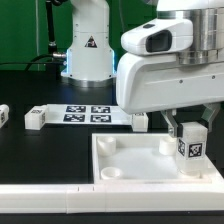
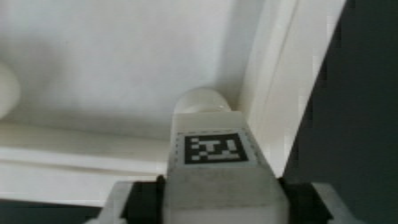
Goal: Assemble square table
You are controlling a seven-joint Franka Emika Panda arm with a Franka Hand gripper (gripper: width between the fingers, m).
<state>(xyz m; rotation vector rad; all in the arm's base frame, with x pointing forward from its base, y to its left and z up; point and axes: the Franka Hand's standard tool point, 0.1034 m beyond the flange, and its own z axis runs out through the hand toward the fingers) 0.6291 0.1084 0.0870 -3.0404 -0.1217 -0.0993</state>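
The white square tabletop (image 1: pixel 150 160) lies at the front of the black table with its raised rim and round corner sockets up. My gripper (image 1: pixel 189 133) hangs over its corner at the exterior view's right and is shut on a white tagged leg (image 1: pixel 190 150), held upright in that corner. In the wrist view the leg (image 2: pixel 217 150) sits between my fingers (image 2: pixel 143 200), its far end at the tabletop's corner socket (image 2: pixel 210 98) next to the rim (image 2: pixel 276 70). Whether the leg touches the socket I cannot tell.
The marker board (image 1: pixel 85 113) lies behind the tabletop. Loose white legs lie beside it (image 1: pixel 36 119), at the exterior view's left edge (image 1: pixel 3 114), and near my gripper (image 1: pixel 140 121). A long white bar (image 1: pixel 60 190) runs along the front edge. The robot base (image 1: pixel 88 45) stands behind.
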